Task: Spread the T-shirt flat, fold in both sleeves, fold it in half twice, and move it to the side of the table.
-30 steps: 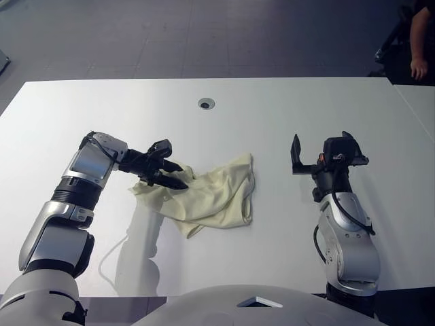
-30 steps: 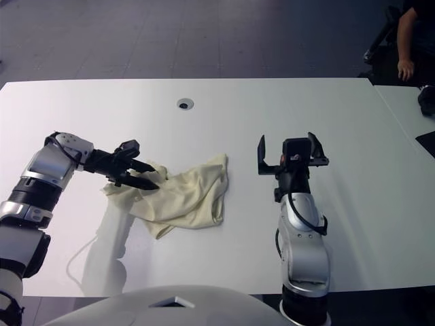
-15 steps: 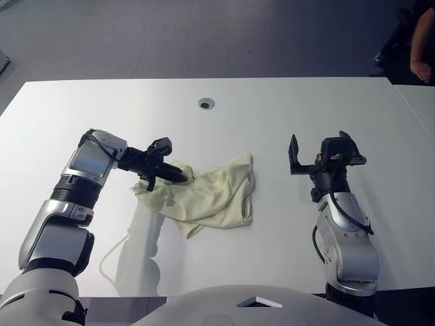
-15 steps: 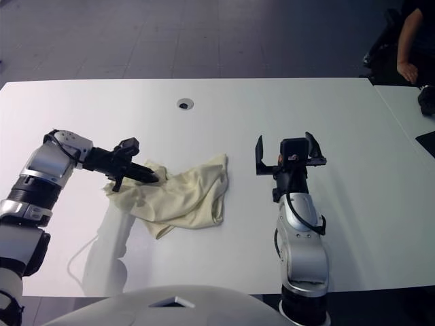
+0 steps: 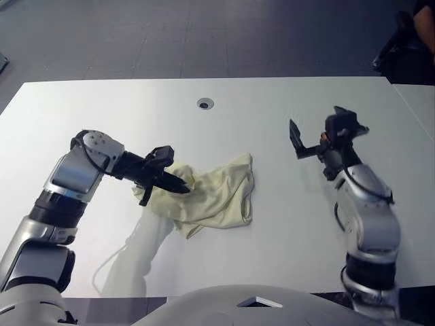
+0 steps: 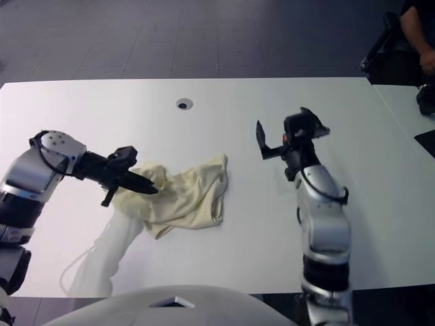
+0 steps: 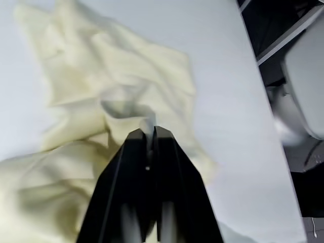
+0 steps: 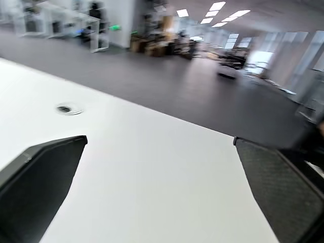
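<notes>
Tabletop (image 5: 285, 234), white and broad, spans most of the head views from edge to edge. On it, a little left of the frame's centre, lies the pale yellow T-shirt (image 5: 219, 193). It is crumpled and creased rather than flat, with one corner trailing toward the lower middle of the frame. The left gripper (image 5: 182, 188) comes in from the left of the frame to the shirt's left edge. In the left wrist view its black fingertips (image 7: 135, 144) are pressed together on a small fold of the fabric. The right gripper (image 5: 323, 133) is in the upper right of the frame, raised off the surface and well apart from the shirt, its fingers spread wide. A small round cable grommet (image 5: 205, 104) sits in the upper middle, beyond the shirt.
</notes>
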You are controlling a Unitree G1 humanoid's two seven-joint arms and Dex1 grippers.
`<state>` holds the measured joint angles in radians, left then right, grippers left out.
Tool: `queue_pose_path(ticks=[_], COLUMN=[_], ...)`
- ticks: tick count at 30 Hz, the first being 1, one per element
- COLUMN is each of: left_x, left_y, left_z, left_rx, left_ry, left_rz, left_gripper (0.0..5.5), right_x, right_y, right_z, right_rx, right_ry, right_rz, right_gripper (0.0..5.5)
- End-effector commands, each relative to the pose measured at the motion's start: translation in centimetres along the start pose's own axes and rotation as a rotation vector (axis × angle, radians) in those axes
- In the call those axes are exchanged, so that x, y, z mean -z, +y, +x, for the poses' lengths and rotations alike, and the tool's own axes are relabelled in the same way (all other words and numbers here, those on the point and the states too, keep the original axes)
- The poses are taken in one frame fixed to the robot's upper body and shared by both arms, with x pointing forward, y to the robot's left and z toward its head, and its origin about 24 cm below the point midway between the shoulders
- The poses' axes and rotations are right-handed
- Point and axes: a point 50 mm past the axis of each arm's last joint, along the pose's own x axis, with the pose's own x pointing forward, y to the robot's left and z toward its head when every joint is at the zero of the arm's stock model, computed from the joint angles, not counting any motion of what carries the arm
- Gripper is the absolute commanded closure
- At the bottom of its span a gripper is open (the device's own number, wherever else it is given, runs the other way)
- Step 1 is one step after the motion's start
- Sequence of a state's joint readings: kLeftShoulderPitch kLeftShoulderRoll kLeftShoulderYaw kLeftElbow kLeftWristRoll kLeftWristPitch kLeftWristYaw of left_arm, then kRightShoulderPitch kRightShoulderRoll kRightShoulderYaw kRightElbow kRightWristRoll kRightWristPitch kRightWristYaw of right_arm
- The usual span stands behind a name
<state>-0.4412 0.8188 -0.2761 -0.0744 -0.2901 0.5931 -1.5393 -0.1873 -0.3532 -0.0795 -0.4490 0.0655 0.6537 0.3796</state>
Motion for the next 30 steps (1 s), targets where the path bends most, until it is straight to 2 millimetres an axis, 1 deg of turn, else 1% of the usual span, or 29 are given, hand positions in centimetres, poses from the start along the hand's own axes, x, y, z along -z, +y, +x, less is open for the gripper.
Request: queue_pose_path(ticks=[1,4,7,10,13,15,18,21,26,30], left_x=[-1.7,-2.9,-3.9,-4.2,-4.6,-5.0,-5.6,-5.7,-5.9,-6.2], left_y=[-1.4,-1.8,-2.2,-2.8,-3.4,-3.6,-4.0,-4.5,-5.1,-5.2], left_z=[-0.6,-1.0,-1.2,-0.8,-0.6,-0.8,-0.9,-0.7,-0.5,-0.6], left_rx=[-0.032,-0.046,-0.055,-0.036,-0.02,-0.015,-0.006,0.01,0.038,0.039], left_ry=[0.01,0.022,0.03,0.044,0.06,0.065,0.066,0.068,0.069,0.073], left_rz=[0.093,0.159,0.213,0.244,0.281,0.305,0.335,0.348,0.362,0.375], left_gripper=[5.49,5.49,5.49,5.49,5.49,5.49,5.49,5.49,5.49,5.49], right_x=[-0.8,-1.8,-2.8,-3.4,-3.5,-3.3,-2.7,-2.2,-2.1,-2.2], right_y=[0.0,1.1,2.4,3.3,4.0,4.5,5.3,6.2,7.4,8.1], right_z=[1.3,1.4,2.5,3.6,4.4,4.7,5.5,5.9,6.6,6.6], right_rx=[-0.328,-0.564,-0.771,-0.899,-0.996,-1.037,-1.049,-1.077,-1.11,-1.147], right_ry=[0.065,0.086,0.099,0.106,0.112,0.114,0.107,0.101,0.076,0.065], right_rz=[-0.021,-0.045,-0.109,-0.189,-0.278,-0.331,-0.42,-0.505,-0.563,-0.574], right_gripper=[0.1,0.1,0.1,0.1,0.1,0.1,0.1,0.1,0.1,0.1])
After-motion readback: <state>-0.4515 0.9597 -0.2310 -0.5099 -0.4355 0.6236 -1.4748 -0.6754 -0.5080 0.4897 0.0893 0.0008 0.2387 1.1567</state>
